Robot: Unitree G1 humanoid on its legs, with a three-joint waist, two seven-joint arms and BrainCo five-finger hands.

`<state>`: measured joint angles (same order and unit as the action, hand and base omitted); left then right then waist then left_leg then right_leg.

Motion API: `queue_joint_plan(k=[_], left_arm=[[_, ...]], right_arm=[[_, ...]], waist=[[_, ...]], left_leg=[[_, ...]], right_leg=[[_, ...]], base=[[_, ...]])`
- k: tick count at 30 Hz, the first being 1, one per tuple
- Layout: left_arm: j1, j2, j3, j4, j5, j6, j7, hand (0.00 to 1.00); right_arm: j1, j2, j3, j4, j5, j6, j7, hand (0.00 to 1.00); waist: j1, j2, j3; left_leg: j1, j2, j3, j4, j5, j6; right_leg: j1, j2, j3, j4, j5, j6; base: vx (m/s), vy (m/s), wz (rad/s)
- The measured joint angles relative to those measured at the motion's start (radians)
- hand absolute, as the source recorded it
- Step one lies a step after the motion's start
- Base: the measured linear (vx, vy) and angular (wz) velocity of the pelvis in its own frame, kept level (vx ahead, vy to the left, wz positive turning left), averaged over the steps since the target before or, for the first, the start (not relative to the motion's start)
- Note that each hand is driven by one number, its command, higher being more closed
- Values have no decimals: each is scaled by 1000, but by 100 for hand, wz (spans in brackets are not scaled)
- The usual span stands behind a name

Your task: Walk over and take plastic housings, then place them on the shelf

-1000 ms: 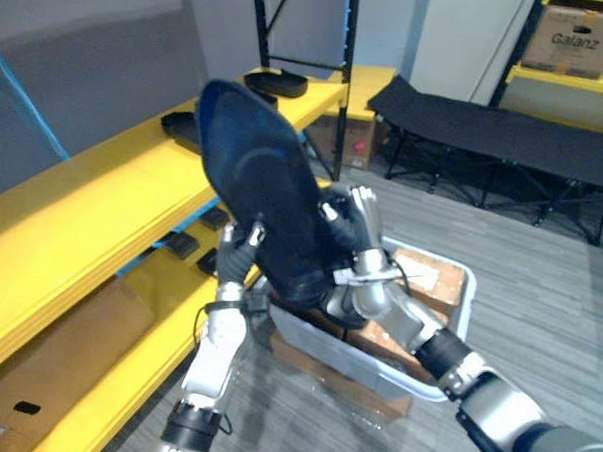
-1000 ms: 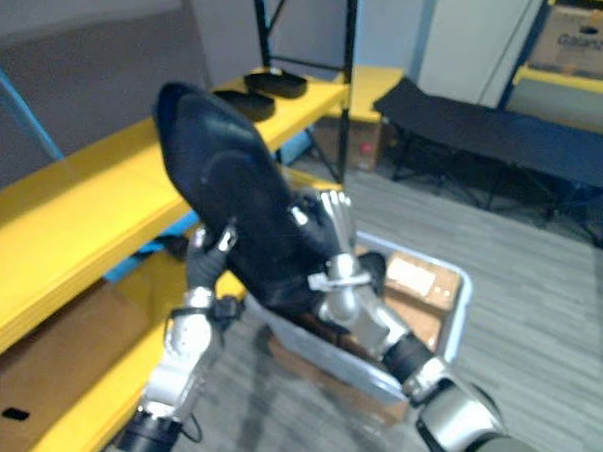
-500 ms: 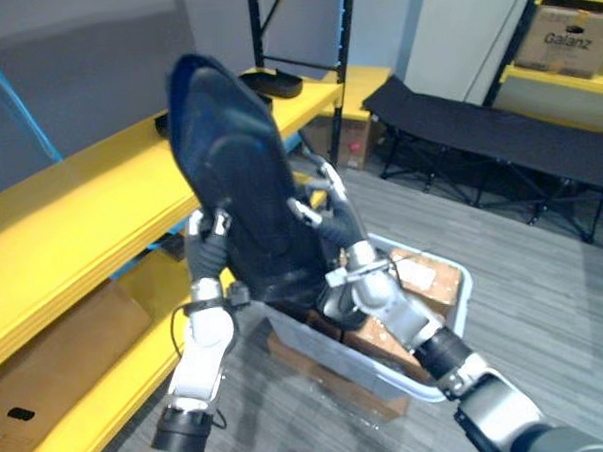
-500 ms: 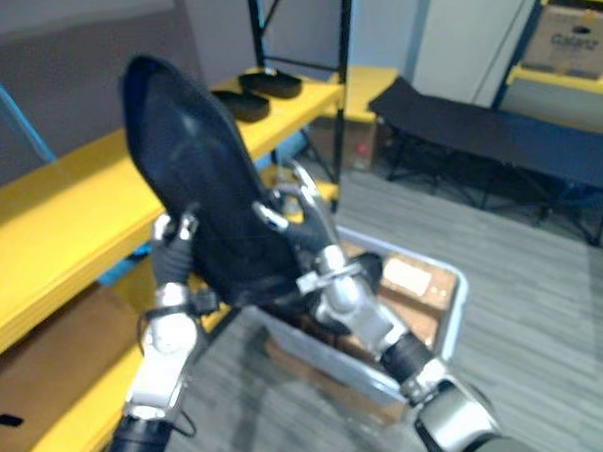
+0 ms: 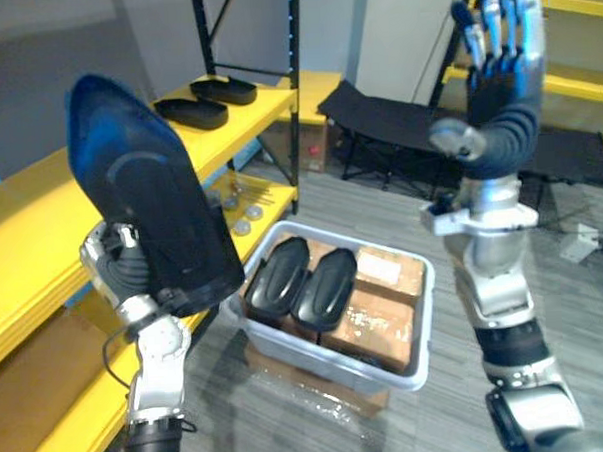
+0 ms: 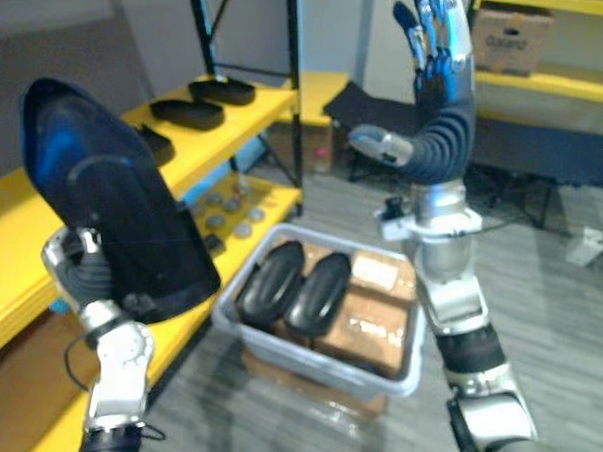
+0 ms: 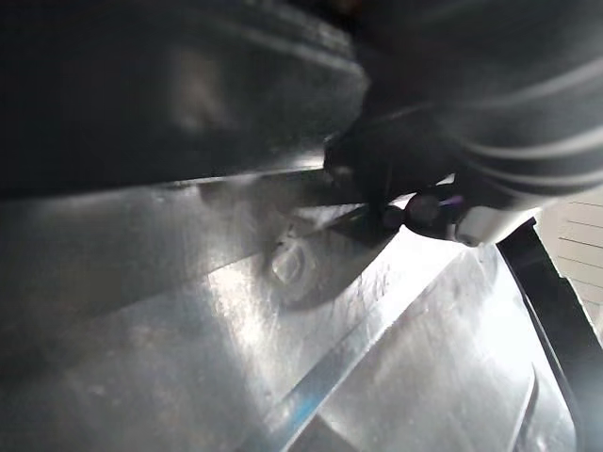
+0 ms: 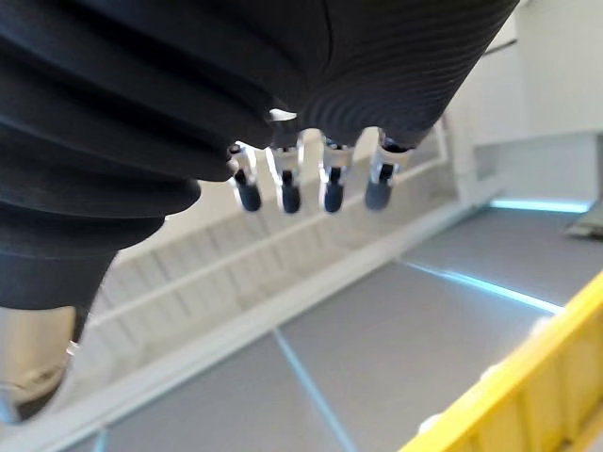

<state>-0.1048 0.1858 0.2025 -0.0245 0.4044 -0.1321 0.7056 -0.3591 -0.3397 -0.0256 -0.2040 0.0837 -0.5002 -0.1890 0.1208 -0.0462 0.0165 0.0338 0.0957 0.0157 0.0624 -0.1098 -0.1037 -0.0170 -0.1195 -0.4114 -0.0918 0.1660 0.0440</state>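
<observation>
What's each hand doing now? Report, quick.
Left hand: shut on the plastic housing.
Right hand: open, raised, holding nothing.

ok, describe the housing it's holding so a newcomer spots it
Find the long yellow shelf on the robot's left. Before it, the left hand holds a black plastic housing. Unlike the two housings lying in the grey bin, it stands on end.

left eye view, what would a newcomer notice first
The large dark blue-black plastic housing stands upright over the left hand, beside the yellow shelf. The right hand is raised high, open and empty. Between them, a grey plastic bin holds two black oval housings on cardboard boxes.
</observation>
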Motion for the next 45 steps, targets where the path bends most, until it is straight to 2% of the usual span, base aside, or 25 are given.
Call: queue_joint_plan(k=[2, 5, 6, 8, 9, 10, 13, 15, 17, 22, 24, 27, 30, 31, 32, 34, 36, 38, 41, 45], left_arm=[[25, -1, 35, 0, 3, 0, 36, 100], [72, -25, 105, -12, 1, -2, 78, 100], [77, -38, 112, -23, -2, -5, 81, 100], [105, -72, 134, -82, -2, -40, 97, 100], [123, -84, 141, -123, 10, -61, 105, 100], [130, -87, 139, -147, 18, -66, 106, 100], [149, -92, 129, -284, 24, -89, 74, 100], [149, -92, 130, -314, -51, -119, 39, 100], [151, -98, 134, -315, -205, -154, -20, 100], [221, -115, 197, -315, -278, -160, -120, 100], [278, -116, 316, -310, -283, -161, -142, 100], [352, -120, 452, -307, -313, -175, -141, 100], [461, -158, 605, -303, -377, -238, -139, 100], [470, -168, 621, -303, -400, -251, -140, 100], [490, -193, 654, -303, -444, -278, -145, 100], [508, -231, 695, -304, -490, -309, -157, 100], [537, -251, 713, -305, -518, -326, -178, 100], [543, -271, 729, -305, -555, -328, -216, 100], [530, -296, 725, -304, -605, -334, -253, 100], [516, -304, 714, -304, -602, -348, -258, 100]], right_arm=[[121, 13, -99, 1, 7, -2, -7, 0], [272, 70, -221, 6, 64, 7, -9, 0], [299, 83, -234, 12, 78, 8, -8, 0], [372, 136, -263, 45, 108, 37, -7, 0], [407, 166, -264, 63, 140, 71, -5, 0], [421, 182, -263, 67, 164, 83, -3, 0], [447, 235, -265, 66, 194, 92, -1, 0], [442, 236, -265, 63, 198, 95, 18, 0], [423, 237, -257, 59, 223, 123, 61, 0], [366, 233, -201, 61, 247, 204, 129, 0], [324, 214, -148, 106, 246, 241, 155, 0], [271, 195, -97, 199, 235, 259, 165, 0], [219, 190, -33, 301, 241, 282, 158, 0], [214, 190, -23, 308, 246, 282, 155, 0], [196, 197, -3, 327, 246, 283, 149, 0], [181, 210, 18, 350, 242, 283, 143, 0], [174, 233, 32, 358, 233, 283, 144, 0], [153, 237, 53, 378, 214, 283, 145, 0], [148, 237, 58, 379, 194, 283, 151, 0], [148, 225, 57, 379, 176, 291, 159, 0]], waist=[[-11, 10, -1], [-57, 40, -13], [-62, 44, -15], [-76, 48, -17], [-76, 48, -17], [-76, 48, -17], [-82, 54, -16], [-79, 59, -19], [-77, 62, -21], [-60, 65, -20], [-12, 65, -19], [47, 63, -20], [136, 55, -23], [150, 54, -22], [177, 51, -22], [205, 50, -22], [224, 37, -23], [228, 22, -17], [227, 18, -14], [220, 13, 0]], left_leg=[[0, 1, 17, -1, -5, 1], [2, 3, 43, -1, -10, 3], [3, 4, 46, -1, -12, 2], [11, 12, 56, 1, -22, -1], [18, 18, 71, 3, -29, -2], [17, 19, 74, 5, -31, -2], [14, 17, 76, 15, -37, 4], [12, 14, 75, 17, -38, 5], [2, 11, 69, 20, -38, 5], [-15, 13, 13, 21, -34, 0], [-26, 11, -34, 20, -27, -2], [-37, 0, -91, 18, -22, 1], [-51, -29, -173, 19, -20, 10], [-54, -34, -188, 18, -18, 13], [-59, -43, -211, 18, -15, 16], [-62, -57, -247, 19, -12, 20], [-68, -71, -276, 20, -11, 23], [-71, -80, -284, 25, -10, 25], [-74, -89, -284, 36, -18, 31], [-73, -92, -286, 51, -29, 32]], right_leg=[[-9, 0, 14, 0, 0, 0], [-20, 1, 33, 0, 4, 3], [-19, 2, 36, 0, 4, 3], [-19, 12, 50, 0, 4, 3], [-17, 17, 60, 0, 4, 2], [-17, 18, 61, 0, 4, 2], [-15, 17, 62, 0, 3, 3], [-14, 15, 62, 0, 1, 5], [-16, 14, 57, 0, 0, 7], [2, 14, 0, 0, -9, 3], [19, 12, -45, 1, -14, 4], [41, 2, -97, 1, -24, 14], [81, -21, -168, 9, -37, 32], [87, -25, -177, 9, -37, 33], [95, -32, -197, 10, -37, 33], [115, -42, -215, 10, -37, 33], [125, -54, -221, 10, -43, 41], [125, -62, -221, 10, -51, 52], [134, -68, -221, 10, -58, 60], [143, -69, -221, 10, -72, 69]], base=[[44, 9, -21], [64, 8, -21], [62, -11, -11], [42, -24, -20], [14, -26, -23], [-3, -22, -18], [-19, -9, -1], [0, 0, 0], [-23, -3, 7], [11, -25, 31], [45, -28, 58], [56, -1, 65], [81, 34, 71], [79, 42, 83], [48, 35, 54], [48, 50, 59], [54, 54, 49], [47, 21, 18], [-2, 2, 1], [0, 0, 0]])
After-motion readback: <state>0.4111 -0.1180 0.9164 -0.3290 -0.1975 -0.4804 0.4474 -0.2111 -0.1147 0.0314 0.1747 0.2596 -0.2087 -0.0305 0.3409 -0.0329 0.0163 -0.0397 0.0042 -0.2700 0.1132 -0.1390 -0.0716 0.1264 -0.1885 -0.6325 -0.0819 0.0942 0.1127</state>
